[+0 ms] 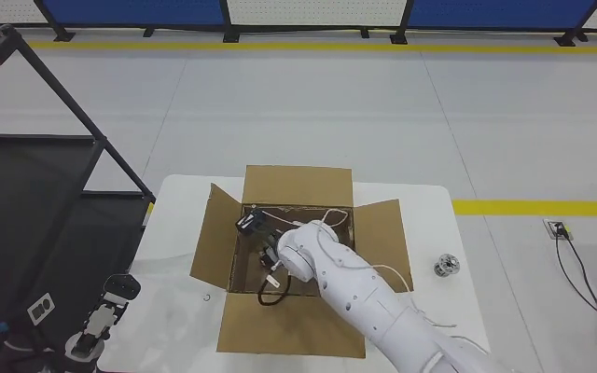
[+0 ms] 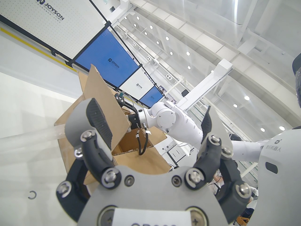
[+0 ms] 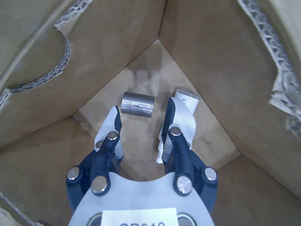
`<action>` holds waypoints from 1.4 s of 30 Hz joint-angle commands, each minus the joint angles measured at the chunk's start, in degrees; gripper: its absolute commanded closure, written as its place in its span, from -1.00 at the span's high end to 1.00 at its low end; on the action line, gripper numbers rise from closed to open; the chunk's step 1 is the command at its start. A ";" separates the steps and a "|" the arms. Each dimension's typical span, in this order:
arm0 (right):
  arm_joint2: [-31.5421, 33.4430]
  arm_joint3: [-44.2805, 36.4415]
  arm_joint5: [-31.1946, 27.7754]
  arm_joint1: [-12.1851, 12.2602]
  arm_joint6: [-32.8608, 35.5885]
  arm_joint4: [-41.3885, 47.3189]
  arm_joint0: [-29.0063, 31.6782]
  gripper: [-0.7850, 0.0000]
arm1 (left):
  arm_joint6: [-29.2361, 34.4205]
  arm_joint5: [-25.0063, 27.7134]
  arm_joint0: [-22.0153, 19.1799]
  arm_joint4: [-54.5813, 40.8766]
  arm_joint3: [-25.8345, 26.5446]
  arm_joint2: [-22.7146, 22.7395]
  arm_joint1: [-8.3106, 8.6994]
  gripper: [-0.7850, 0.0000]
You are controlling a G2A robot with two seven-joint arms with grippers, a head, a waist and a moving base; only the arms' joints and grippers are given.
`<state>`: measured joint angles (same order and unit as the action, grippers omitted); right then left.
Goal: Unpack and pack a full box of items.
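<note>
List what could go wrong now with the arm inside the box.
The metal cylinder lies on its side on the box floor; a nudge from the right gripper, jaws open, could roll it away.
The white bottle sits close beside one jaw, so closing might catch it too.
The cardboard box walls stand close around the gripper; lifting out may snag them.

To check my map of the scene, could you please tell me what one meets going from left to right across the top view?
Left hand → small ring on the table → open cardboard box → round metal part → floor socket with its cable.
</note>
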<state>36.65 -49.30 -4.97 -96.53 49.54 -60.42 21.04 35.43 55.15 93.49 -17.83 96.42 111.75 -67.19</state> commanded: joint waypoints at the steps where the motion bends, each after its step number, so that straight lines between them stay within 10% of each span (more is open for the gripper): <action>1: 2.63 -7.71 0.40 2.04 2.19 -2.63 3.31 0.07 | 0.00 0.00 0.00 0.00 0.00 0.00 0.00 1.00; 9: 19.33 -47.16 -2.38 10.47 12.38 -16.95 25.70 0.05 | 0.00 0.00 0.00 0.00 0.00 0.00 0.00 1.00; 14: 31.20 -66.99 -3.47 13.30 11.20 -23.54 39.18 0.73 | 0.00 0.00 0.00 0.00 0.00 0.00 0.00 1.00; 20: 49.06 -81.00 -2.26 15.00 4.07 -22.43 52.13 1.00 | 0.00 0.00 0.00 0.00 0.00 0.00 0.00 1.00; 29: 65.84 -70.09 1.41 15.98 -0.25 -17.71 55.36 1.00 | 0.00 0.00 0.00 0.00 0.00 0.00 0.00 1.00; 42: 69.95 -36.92 -4.50 18.05 3.02 -11.85 42.02 1.00 | 0.00 0.00 0.00 0.00 0.00 0.00 0.00 1.00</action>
<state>106.49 -88.48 -8.71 -78.66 52.10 -72.91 64.10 35.43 55.15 93.49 -17.83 96.42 111.75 -67.19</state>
